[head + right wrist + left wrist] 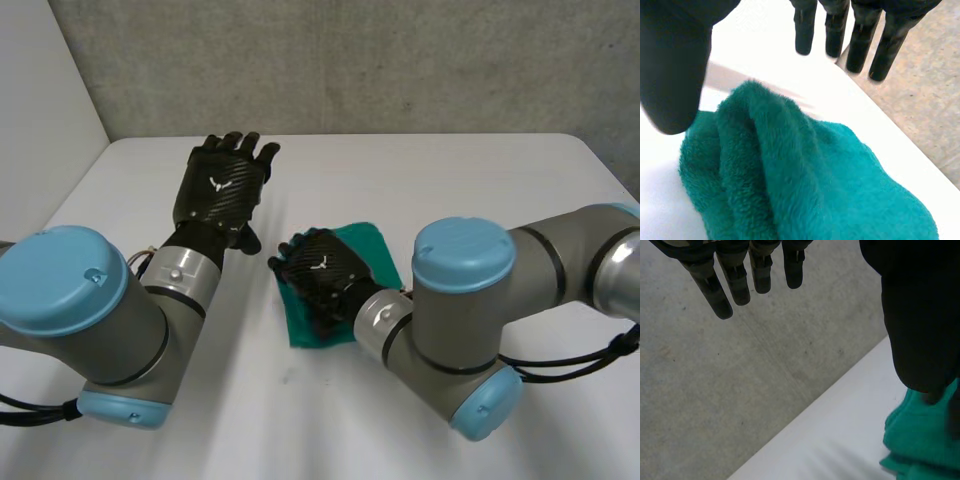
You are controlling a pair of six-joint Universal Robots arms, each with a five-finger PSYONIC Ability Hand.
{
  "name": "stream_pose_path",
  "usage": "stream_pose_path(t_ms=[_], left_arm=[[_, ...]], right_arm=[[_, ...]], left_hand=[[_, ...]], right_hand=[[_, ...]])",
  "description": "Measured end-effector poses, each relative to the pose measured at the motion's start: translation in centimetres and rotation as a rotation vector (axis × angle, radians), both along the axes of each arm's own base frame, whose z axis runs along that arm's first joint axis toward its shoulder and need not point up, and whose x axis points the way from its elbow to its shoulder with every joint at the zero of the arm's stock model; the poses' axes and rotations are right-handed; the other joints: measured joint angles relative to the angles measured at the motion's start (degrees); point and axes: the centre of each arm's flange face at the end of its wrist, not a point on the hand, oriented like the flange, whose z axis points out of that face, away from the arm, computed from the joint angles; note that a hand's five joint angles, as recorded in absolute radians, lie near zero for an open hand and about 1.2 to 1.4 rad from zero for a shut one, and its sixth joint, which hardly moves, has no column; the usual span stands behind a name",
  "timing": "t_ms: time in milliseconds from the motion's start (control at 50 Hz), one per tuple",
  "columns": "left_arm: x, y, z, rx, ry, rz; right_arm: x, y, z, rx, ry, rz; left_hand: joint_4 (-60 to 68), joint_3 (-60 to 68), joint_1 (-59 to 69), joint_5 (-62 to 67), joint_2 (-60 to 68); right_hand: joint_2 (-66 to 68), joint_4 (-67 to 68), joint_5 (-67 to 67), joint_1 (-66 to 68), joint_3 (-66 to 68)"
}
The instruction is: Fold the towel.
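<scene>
Fingers (860,47) of the right hand (318,275) are straight and slightly spread, thumb out to one side, gripping nothing, so the hand is open. It sits palm-down over the towel (378,245). The towel is teal green, bunched in thick soft folds, and lies near the middle of the white surface (470,170). In the right wrist view the towel mounds up under the palm and beside the thumb, w/ the fingertips reaching past it over bare surface. Can't tell whether the palm touches the cloth.

Seen from the head camera, the hand and wrist cover most of the towel. A far corner and the near edge show; the rest is hidden. The right arm (470,330), grey w/ light-blue caps, crosses the near side and blocks the surface behind it.

The left hand (222,180) is apart from the towel, off to its left, fingers straight and relaxed, also open, holding nothing. In the left wrist view its dark thumb cuts off pt of the towel. A grey concrete wall (350,60) stands beyond the surface's far edge.
</scene>
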Motion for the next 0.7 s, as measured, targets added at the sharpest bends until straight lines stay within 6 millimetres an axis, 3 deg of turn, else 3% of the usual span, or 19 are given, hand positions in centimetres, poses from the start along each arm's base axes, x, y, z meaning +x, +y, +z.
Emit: stream_pose_path(t_ms=[60,100,140,160,200,220,280,340,360,500,700], left_arm=[[-0.6,0.1,0.5,-0.003,0.031,-0.013],[-1.2,0.2,0.7,0.006,0.061,-0.031],[-1.6,0.2,0.8,0.016,0.078,-0.042],[-2.3,0.3,0.6,0.043,0.106,-0.063],[-2.8,0.3,0.5,0.062,0.119,-0.075],[-3.6,0.4,-0.1,0.114,0.138,-0.098],[-4.8,0.5,-1.5,0.217,0.147,-0.12],[-5.4,0.4,-2.9,0.304,0.139,-0.122],[-5.8,0.4,-4.4,0.384,0.125,-0.116],[-5.7,0.1,-8.5,0.547,0.061,-0.062],[-3.4,-0.5,-10.0,0.578,-0.065,0.049]], right_arm=[[-0.2,-0.6,0.3,0.003,-0.013,-0.048],[-1.5,-2.7,1.5,0.021,-0.063,-0.155],[-1.9,-3.2,1.8,0.029,-0.077,-0.18],[-3.4,-5.2,2.6,0.064,-0.129,-0.266],[-4.0,-5.9,2.8,0.081,-0.148,-0.296],[-5.3,-7.3,3.1,0.127,-0.184,-0.353],[-6.6,-8.3,2.8,0.197,-0.196,-0.389],[-7.0,-8.7,2.0,0.251,-0.18,-0.397],[-7.1,-8.8,1.0,0.293,-0.159,-0.399],[-6.9,-9.0,-2.0,0.384,-0.091,-0.396],[-6.7,-8.8,-1.9,0.379,-0.082,-0.382]], left_hand=[[0.0,0.0,0.0,0.0,0.0],[0.0,0.0,0.0,0.0,0.0],[0.01,0.0,0.0,0.0,0.0],[0.0,0.0,0.0,0.0,0.0],[0.0,0.0,0.0,0.0,0.0],[0.0,0.01,0.0,0.0,0.0],[0.0,0.0,0.0,0.0,0.0],[0.0,0.0,0.0,0.0,0.0],[0.0,0.0,0.0,0.0,0.0],[0.23,0.13,0.19,0.19,0.21],[0.23,0.13,0.2,0.19,0.34]], right_hand=[[-4.64,-4.63,-4.48,-3.34,-4.56],[-8.68,-8.58,-8.2,-6.3,-9.52],[-8.68,-8.58,-8.2,-6.3,-9.52],[-8.68,-8.58,-8.2,-6.3,-9.52],[-8.68,-8.58,-8.2,-6.3,-9.52],[-8.68,-8.58,-8.2,-6.3,-9.52],[-8.68,-8.58,-8.2,-6.3,-9.52],[-8.68,-8.58,-8.2,-6.3,-9.52],[-8.68,-8.58,-8.2,-6.3,-9.52],[-8.68,-8.58,-8.2,-6.3,-9.52],[-8.68,-8.58,-8.2,-6.3,-9.52]])
